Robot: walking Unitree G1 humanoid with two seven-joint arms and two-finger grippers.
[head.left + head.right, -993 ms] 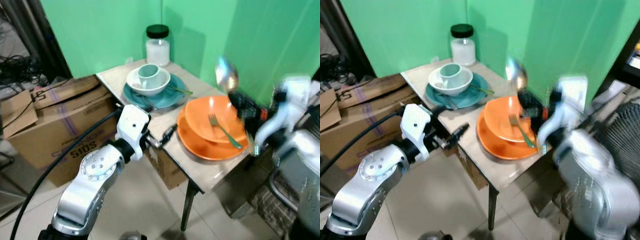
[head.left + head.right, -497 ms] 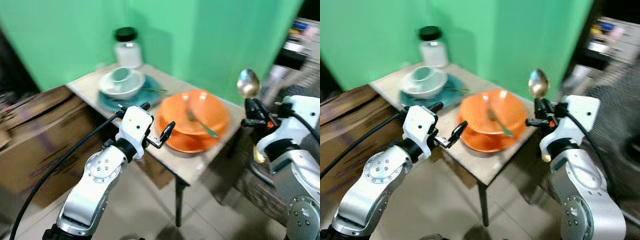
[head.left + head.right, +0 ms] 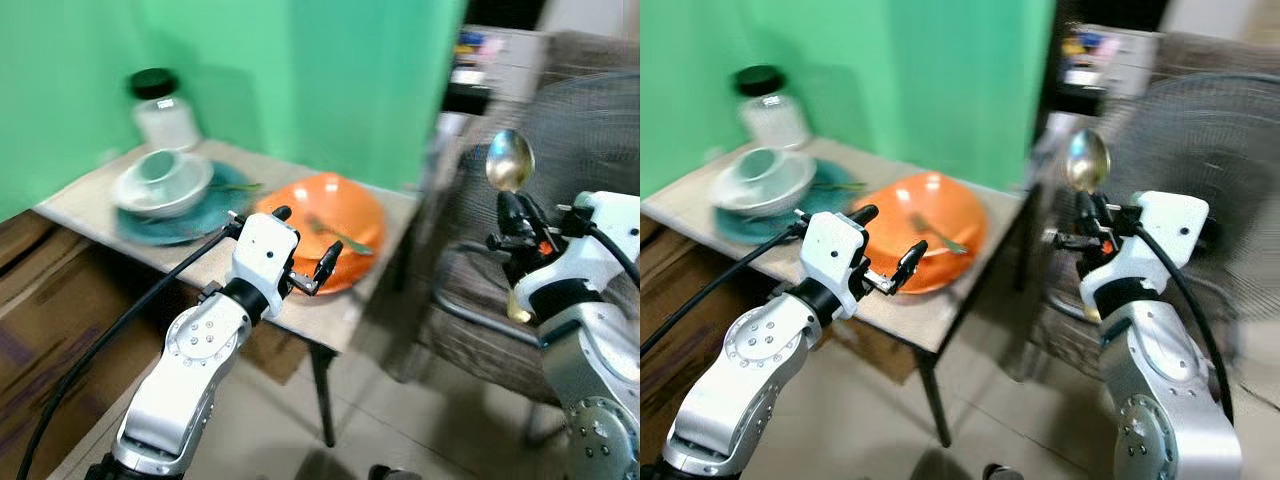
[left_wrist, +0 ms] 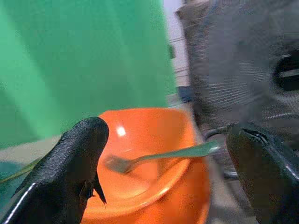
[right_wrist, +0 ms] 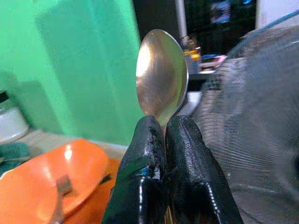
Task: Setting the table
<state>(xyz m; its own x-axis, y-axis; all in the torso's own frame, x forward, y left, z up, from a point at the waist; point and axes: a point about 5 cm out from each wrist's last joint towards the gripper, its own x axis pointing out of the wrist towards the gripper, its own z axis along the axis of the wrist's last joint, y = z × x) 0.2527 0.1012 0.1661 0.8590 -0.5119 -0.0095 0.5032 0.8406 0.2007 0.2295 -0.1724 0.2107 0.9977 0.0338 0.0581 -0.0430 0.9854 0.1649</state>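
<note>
My right gripper is shut on a metal spoon whose bowl points upward, held to the right of the table; the spoon sits pinched between the black fingers. My left gripper stands open just in front of an orange bowl stacked on an orange plate, with a green-handled fork lying in the bowl. A white bowl holding a pale cup rests on a teal plate at the table's left.
A glass jar with a black lid stands at the back of the small table against the green wall. A large fan grille is to the right. Cardboard lies lower left.
The camera has swung to the right, so the table now sits further left and the fan has come into view. The right gripper still holds the spoon upright; the left gripper stays open.
</note>
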